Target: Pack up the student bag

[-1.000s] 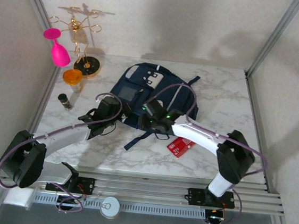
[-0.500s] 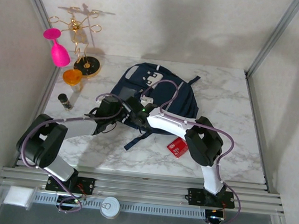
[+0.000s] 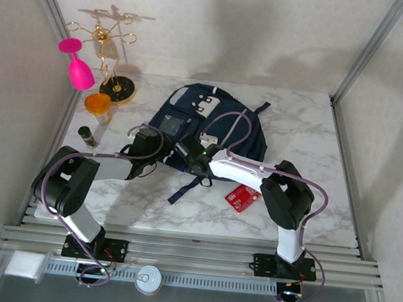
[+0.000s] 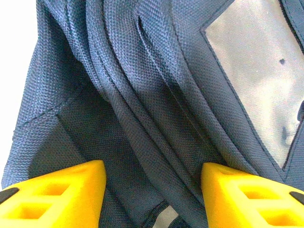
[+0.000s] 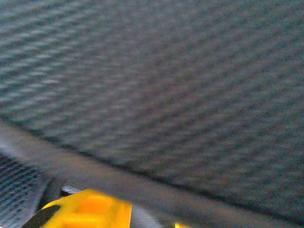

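Nearest: the metal rail with both arm bases and a white round cap (image 3: 148, 279) on it. Next, the white marble-look table (image 3: 310, 148), with a flat red packet (image 3: 243, 197) lying unpacked near the right elbow.

Both arms meet at the near-left edge of the student bag (image 3: 232, 136), which lies flat mid-table, front pocket up. The left gripper (image 4: 152, 190) has its jaws roughly half apart, straddling bunched navy folds, with no clear pinch. The right gripper (image 3: 185, 149) is pressed against the fabric. Its wrist view is a blur, so I cannot tell whether it is open or holding anything.

Step, as I judge it: getting the bag open, early in the task, nothing seen going in yet. The next move calls for a firm pinch on one flap or the zip pull, then pulling the sides apart. Thin folds may slip.

Far left: a dark small cylinder (image 3: 86, 134), an orange lidded jar (image 3: 98, 103), a pink goblet (image 3: 78, 64) and a gold wire stand (image 3: 110, 48). Pale walls and aluminium frame posts enclose the space.
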